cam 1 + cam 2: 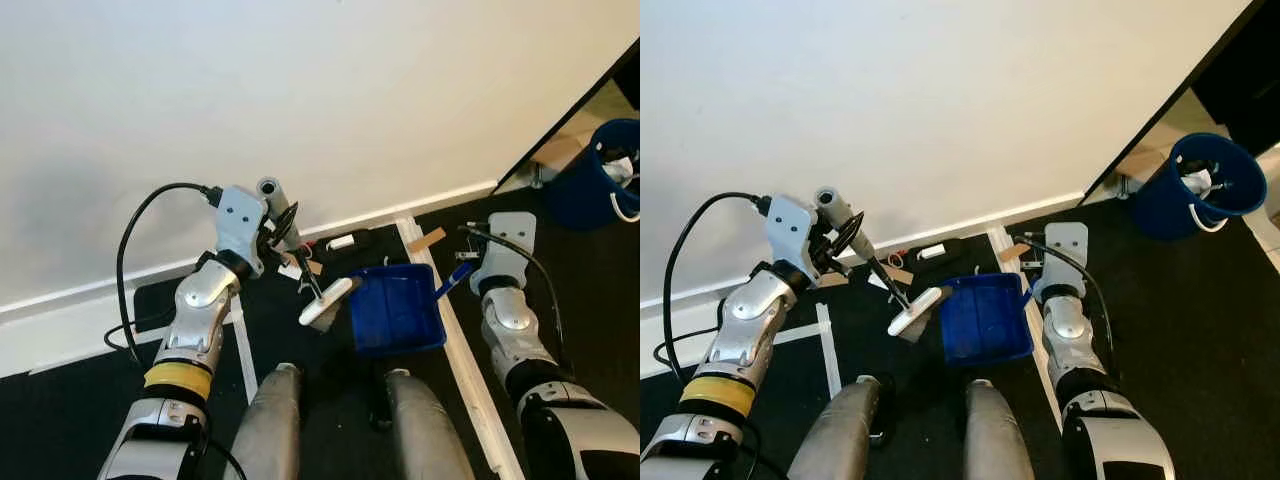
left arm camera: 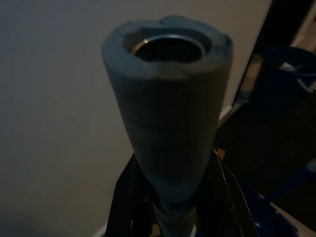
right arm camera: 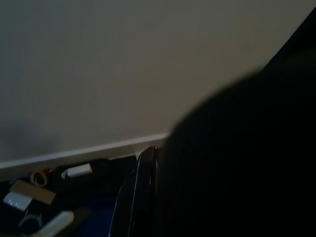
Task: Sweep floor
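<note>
A hand brush with a grey foam grip (image 1: 270, 190), thin shaft and white head (image 1: 328, 303) is held tilted by my left gripper (image 1: 283, 228), which is shut around the grip (image 2: 168, 108). The brush head hangs just left of a blue dustpan (image 1: 395, 310) lying on the black floor. My right gripper (image 1: 462, 272) is shut on the dustpan's blue handle at the pan's right corner. Scraps lie near the wall: a small white piece (image 1: 341, 241), a cardboard bit (image 1: 427, 240) and paper bits (image 1: 295, 268) behind the brush.
A white wall with a baseboard (image 1: 420, 208) runs close behind the scraps. White tape lines (image 1: 465, 345) cross the black floor. A blue bin (image 1: 600, 175) with rubbish stands at the far right. My legs (image 1: 270, 420) are just below the dustpan.
</note>
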Motion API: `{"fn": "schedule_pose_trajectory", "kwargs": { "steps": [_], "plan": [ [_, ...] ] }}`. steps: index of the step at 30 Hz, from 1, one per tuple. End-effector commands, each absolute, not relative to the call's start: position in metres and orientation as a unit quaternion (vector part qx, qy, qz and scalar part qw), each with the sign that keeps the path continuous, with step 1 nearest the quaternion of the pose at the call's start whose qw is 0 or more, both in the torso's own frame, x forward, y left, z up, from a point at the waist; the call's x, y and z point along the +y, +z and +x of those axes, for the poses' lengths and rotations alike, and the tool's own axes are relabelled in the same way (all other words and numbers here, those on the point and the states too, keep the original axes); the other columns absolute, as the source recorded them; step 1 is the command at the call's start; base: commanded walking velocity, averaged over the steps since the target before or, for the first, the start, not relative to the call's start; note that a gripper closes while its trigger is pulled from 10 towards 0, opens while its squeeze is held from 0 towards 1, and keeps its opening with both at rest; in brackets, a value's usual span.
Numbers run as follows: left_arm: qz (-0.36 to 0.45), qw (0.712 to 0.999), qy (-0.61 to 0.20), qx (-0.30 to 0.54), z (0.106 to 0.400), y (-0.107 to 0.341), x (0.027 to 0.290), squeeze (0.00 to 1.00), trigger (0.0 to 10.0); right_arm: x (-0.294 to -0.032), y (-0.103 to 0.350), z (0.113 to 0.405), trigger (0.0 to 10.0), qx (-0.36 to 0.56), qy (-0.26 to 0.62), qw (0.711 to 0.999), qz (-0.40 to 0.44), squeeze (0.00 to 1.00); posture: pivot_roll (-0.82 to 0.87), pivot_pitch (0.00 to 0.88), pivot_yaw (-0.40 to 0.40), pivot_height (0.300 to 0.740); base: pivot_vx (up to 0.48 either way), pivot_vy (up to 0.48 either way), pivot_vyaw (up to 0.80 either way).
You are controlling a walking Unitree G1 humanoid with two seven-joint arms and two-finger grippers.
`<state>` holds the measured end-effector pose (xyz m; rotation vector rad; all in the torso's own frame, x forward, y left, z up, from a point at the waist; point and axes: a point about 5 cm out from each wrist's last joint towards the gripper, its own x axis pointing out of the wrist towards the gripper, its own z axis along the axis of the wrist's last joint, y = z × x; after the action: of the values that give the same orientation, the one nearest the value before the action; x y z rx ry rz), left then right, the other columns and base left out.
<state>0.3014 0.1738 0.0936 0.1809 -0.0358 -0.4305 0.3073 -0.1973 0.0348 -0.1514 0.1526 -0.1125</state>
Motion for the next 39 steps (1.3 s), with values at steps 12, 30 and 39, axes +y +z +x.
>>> {"fn": "schedule_pose_trajectory", "kwargs": {
  "steps": [12,30,39],
  "plan": [
    [0.098,0.988,-0.114,0.025,0.301,0.085,0.211,0.00,10.0,-0.206,-0.009,0.275,10.0,0.209,-0.074,0.973,-0.070,0.00,0.11,0.169,-0.024,0.740,0.000,0.000,0.00],
    [0.033,0.998,-0.032,-0.035,0.331,0.121,0.219,0.00,10.0,-0.226,-0.006,0.274,10.0,0.208,-0.123,0.970,-0.020,0.00,0.12,0.245,-0.012,0.740,0.000,0.000,0.00],
    [0.021,0.995,-0.036,-0.091,0.346,0.159,0.227,0.00,10.0,-0.241,0.001,0.278,10.0,0.194,-0.169,0.966,0.021,0.00,0.13,0.233,0.006,0.740,0.000,0.000,0.00]
  ]
}}
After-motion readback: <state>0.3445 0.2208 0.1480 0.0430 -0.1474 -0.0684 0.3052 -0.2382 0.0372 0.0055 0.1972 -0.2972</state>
